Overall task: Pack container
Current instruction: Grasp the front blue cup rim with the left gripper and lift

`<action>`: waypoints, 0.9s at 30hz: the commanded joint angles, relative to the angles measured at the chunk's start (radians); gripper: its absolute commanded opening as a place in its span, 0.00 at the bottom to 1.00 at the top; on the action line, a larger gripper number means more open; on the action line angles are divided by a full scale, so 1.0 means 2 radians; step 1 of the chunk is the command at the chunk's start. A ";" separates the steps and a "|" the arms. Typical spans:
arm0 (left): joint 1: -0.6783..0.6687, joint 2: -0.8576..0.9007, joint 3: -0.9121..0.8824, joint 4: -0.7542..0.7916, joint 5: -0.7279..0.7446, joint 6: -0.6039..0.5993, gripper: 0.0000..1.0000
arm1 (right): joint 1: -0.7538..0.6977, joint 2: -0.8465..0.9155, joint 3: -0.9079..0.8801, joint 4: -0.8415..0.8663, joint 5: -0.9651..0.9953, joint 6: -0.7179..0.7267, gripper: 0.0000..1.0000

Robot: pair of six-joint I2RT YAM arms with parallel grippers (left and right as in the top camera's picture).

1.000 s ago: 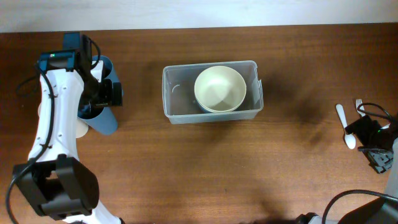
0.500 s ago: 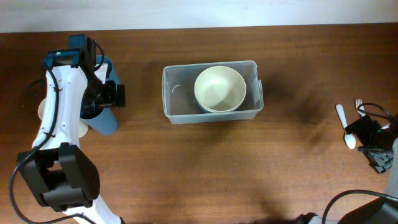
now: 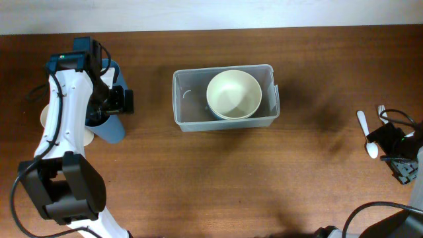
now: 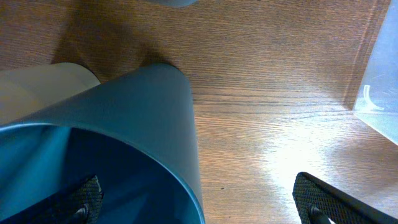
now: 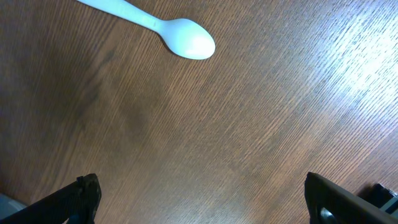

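Observation:
The clear plastic container (image 3: 185,118) stands at the middle back of the table with a cream bowl (image 3: 233,94) inside it. Its corner shows in the left wrist view (image 4: 380,74). My left gripper (image 3: 116,100) is open at a blue cup (image 3: 112,129) at the far left. In the left wrist view the left gripper (image 4: 199,205) has one finger inside the blue cup (image 4: 137,118) and the other outside, apart from the wall. My right gripper (image 3: 400,166) is open and empty over bare wood at the right edge, as the right wrist view (image 5: 205,199) shows.
A cream vessel (image 3: 45,116) sits to the left of the blue cup and also shows in the left wrist view (image 4: 37,87). A white spoon (image 3: 365,132) and a fork (image 3: 381,111) lie near the right gripper. The spoon also shows in the right wrist view (image 5: 163,30).
My left arm shifted a little downward and then held still at the blue cup. The right arm has not moved.

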 commanded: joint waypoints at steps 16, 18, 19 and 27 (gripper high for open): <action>0.000 0.005 -0.032 0.003 -0.007 0.003 0.99 | -0.001 0.000 0.000 0.000 -0.001 0.004 0.99; 0.000 0.005 -0.032 0.006 -0.007 0.003 1.00 | -0.001 0.000 0.000 0.000 -0.001 0.004 0.99; 0.000 0.005 -0.032 0.006 -0.007 0.003 0.99 | -0.001 0.000 0.000 0.000 -0.001 0.004 0.99; 0.000 0.005 -0.031 0.007 -0.007 0.004 0.92 | -0.001 0.000 0.000 0.000 -0.001 0.004 0.99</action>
